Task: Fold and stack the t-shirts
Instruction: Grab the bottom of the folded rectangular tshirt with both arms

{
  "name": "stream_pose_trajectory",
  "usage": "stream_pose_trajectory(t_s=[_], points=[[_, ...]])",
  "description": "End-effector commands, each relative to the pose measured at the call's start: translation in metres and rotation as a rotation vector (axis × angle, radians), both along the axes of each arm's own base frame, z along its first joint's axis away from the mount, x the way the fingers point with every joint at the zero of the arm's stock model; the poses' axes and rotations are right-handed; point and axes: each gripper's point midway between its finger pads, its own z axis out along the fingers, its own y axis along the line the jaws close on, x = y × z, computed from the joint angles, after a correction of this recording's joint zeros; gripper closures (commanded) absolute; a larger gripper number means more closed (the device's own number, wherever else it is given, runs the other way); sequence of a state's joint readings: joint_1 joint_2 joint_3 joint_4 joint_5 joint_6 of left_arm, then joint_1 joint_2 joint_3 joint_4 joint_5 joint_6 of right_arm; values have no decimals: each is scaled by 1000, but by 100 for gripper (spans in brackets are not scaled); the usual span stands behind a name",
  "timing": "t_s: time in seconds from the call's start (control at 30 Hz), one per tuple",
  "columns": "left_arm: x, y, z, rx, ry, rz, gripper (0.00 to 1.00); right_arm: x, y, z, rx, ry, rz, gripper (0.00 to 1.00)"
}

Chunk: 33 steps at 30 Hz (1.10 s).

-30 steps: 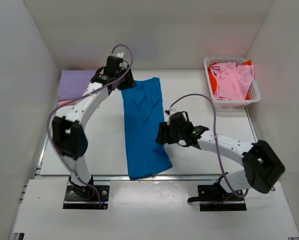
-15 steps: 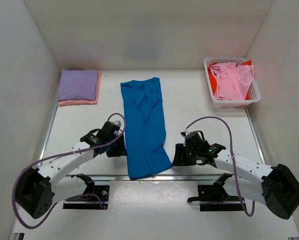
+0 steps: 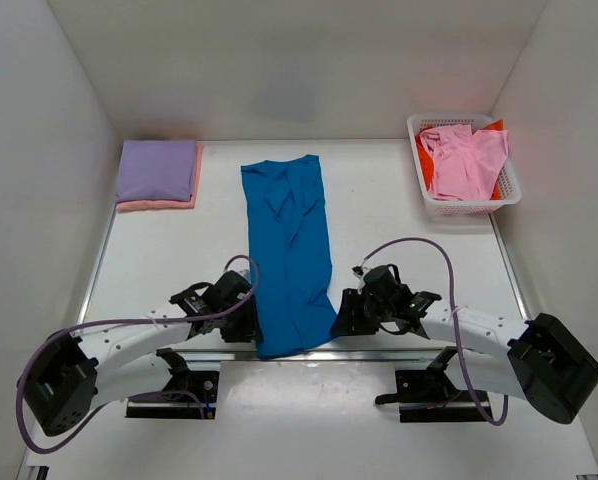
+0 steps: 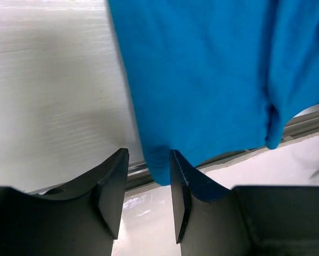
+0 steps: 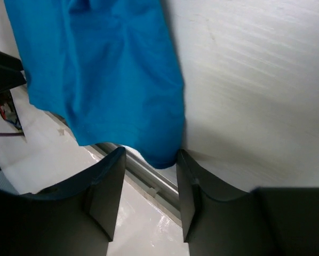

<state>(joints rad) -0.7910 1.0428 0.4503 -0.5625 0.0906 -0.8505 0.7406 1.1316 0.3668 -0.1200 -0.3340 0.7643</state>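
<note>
The blue t-shirt (image 3: 289, 250) lies with its long axis running near to far; left claw (image 4: 148, 160) and right claw (image 5: 150, 154) (both open, gripping nothing) straddle its near corners.

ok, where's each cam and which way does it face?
Top external: above and behind the bases, looking down on the table; both arms show.
Left wrist: on the left arm, looking past the left fingers at the blue shirt's near-left corner.
Right wrist: likewise, past the right fingers, near-right corner.
All share the shirt's near hem.
</note>
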Motion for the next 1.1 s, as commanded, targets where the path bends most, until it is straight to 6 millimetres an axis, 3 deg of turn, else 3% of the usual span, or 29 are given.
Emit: stream_pose_trajectory(t_s=[0.0,0.07,0.13,0.17,0.23,0.27,0.4,0.63,0.73,0.87,1.0,1.07], points=[[-4,-12,1,-57,8,-3,52,-6,5,-4,4,27,8,62],[-6,-21,2,-72,8,-20,52,-11,5,-8,-6,40,23,72],[-15,-27,-3,-53,31,-55,53,-11,7,-5,2,36,32,90],[-20,-29,-7,-39,50,-72,66,-13,7,-5,4,45,29,100],[-26,-30,-9,-29,67,-98,96,-17,7,-3,0,56,39,100],[-29,-31,-9,-24,69,-112,100,-21,8,-1,2,63,58,100],[-34,-22,-11,-13,86,-93,100,-37,9,4,-3,96,102,99],[-32,-12,3,-22,88,-72,100,-68,6,8,-2,184,180,100],[-33,-14,8,-23,101,-94,100,-67,6,18,3,187,202,100],[-12,-10,26,-46,83,-68,100,-38,7,42,25,150,187,100],[41,7,53,-81,12,6,100,6,12,69,68,106,152,100],[62,18,55,-65,24,44,100,33,6,68,37,92,138,100]])
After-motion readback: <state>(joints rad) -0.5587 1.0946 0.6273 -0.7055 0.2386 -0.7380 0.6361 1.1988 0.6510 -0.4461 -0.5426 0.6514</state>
